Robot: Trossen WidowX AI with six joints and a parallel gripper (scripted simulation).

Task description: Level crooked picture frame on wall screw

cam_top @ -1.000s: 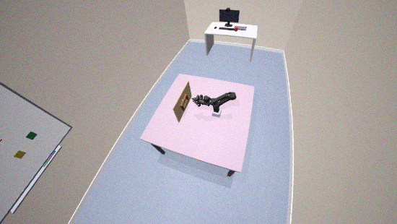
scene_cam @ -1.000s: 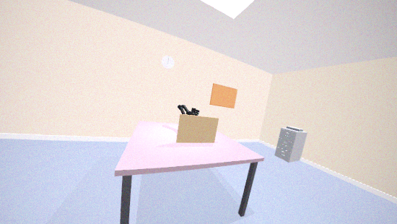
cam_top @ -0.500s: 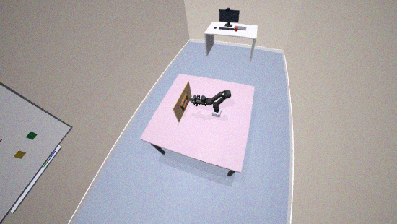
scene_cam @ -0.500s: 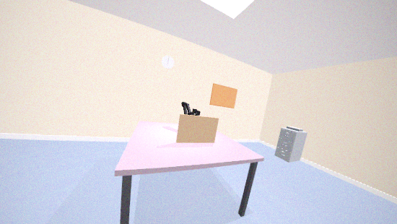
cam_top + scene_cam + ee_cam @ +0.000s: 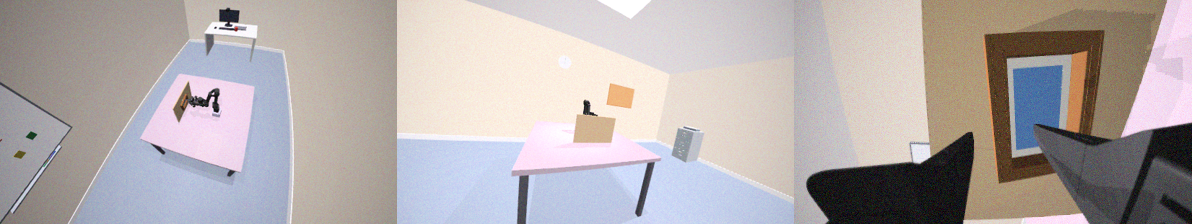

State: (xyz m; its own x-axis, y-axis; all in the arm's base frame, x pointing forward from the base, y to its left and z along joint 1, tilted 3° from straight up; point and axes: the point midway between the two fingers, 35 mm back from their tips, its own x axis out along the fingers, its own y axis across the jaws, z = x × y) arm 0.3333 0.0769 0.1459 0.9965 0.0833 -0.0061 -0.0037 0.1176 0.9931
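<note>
Brown wooden picture frame (image 5: 1042, 102): blue centre, pale grey mat, orange showing along its edges; hung on the tan wall panel (image 5: 954, 75), its edges slightly askew to the panel's.
Wall panel: stands upright on the pink table (image 5: 224, 144), near the table's left side as the top view shows it.
Arm (image 5: 211, 97): dark, on a small white base (image 5: 216, 114) mid-table, reaching toward the panel.
Gripper (image 5: 1003, 137): partly open, nothing between the fingers; the right fingertip points at the frame's lower part, the left at the bare panel left of the frame, and both sit apart from the frame.
Background: white desk (image 5: 231, 32) with monitor; grey cabinet (image 5: 687, 144); orange board (image 5: 620, 95); round clock (image 5: 564, 61).
</note>
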